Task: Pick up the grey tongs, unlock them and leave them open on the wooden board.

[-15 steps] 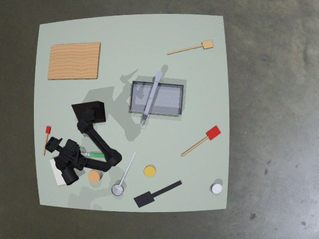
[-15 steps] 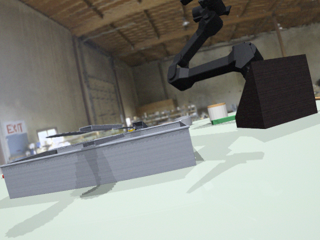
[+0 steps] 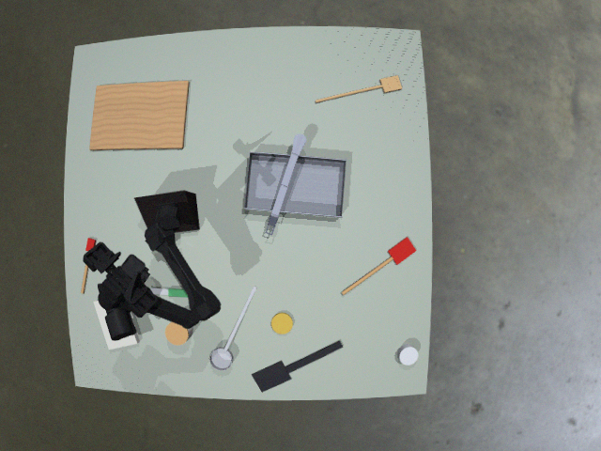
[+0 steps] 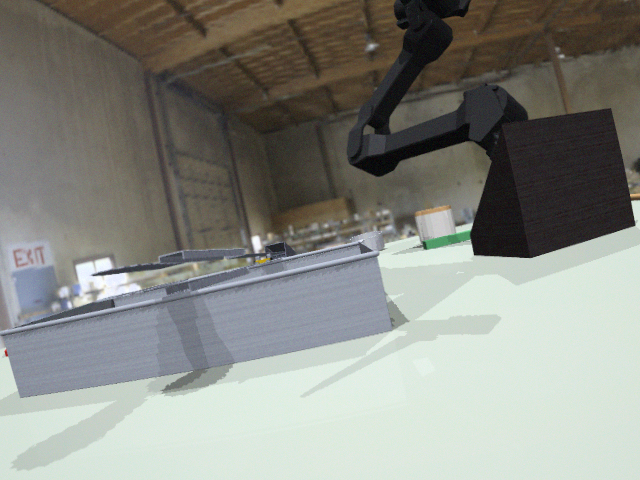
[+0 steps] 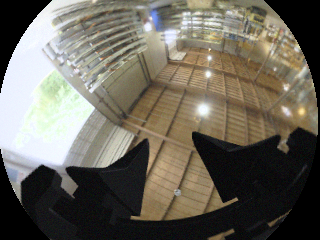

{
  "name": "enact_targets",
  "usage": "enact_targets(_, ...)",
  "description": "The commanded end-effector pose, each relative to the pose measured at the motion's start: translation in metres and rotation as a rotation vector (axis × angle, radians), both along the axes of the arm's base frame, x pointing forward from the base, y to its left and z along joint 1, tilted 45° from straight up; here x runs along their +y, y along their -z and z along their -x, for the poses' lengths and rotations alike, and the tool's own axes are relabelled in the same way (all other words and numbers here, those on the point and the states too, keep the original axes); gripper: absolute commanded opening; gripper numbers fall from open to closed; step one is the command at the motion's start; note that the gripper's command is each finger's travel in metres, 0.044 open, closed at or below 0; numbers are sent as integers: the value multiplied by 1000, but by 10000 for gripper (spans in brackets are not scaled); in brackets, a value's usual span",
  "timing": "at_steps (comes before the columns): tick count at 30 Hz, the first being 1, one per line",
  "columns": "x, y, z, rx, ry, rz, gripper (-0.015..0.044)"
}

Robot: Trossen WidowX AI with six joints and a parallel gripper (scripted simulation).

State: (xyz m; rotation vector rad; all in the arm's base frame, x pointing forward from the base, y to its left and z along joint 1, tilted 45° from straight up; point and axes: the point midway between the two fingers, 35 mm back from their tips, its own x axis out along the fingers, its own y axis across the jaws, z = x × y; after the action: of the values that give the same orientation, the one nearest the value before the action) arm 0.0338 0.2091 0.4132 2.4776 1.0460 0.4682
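The grey tongs (image 3: pixel 287 180) (image 4: pixel 214 253) lie slantwise across the roasting tin (image 3: pixel 344 189) (image 4: pixel 289 310), closed into one narrow bar. Their wide end sticks out past the tin's upper rim in the top view; the end with the darker piece and thin wire outline sticks out past its lower rim. The wooden board (image 3: pixel 140 116) lies flat at the upper left with nothing on it. My gripper (image 5: pixel 171 138) is open and empty, its fingers partly apart and facing the ceiling. It is raised above the table's left side, well away from the tongs.
The dark arm base (image 3: pixel 167 209) (image 4: pixel 568 180) stands between board and arm. A ladle (image 3: pixel 222 358), yellow disc (image 3: pixel 282 323), black spatula (image 3: pixel 271 375), red-headed spatula (image 3: pixel 402 250), white round item (image 3: pixel 408 355) and wooden spatula (image 3: pixel 391 84) lie around. An orange-topped container (image 3: pixel 177 334) (image 4: pixel 435 224) stands near the arm.
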Motion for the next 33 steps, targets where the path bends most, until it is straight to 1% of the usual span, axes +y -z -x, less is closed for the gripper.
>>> enact_targets(1,13,7,-2,-61,26,56,260)
enact_targets(9,29,15,-14,-159,86,154,260)
enact_targets(16,55,48,-49,-247,234,375,260)
enact_targets(20,69,77,-82,-262,346,542,260)
enact_targets(25,72,121,-130,-240,471,758,260)
enact_targets(29,66,152,-166,-197,559,904,260)
enact_targets(33,48,196,-211,-110,667,1094,260)
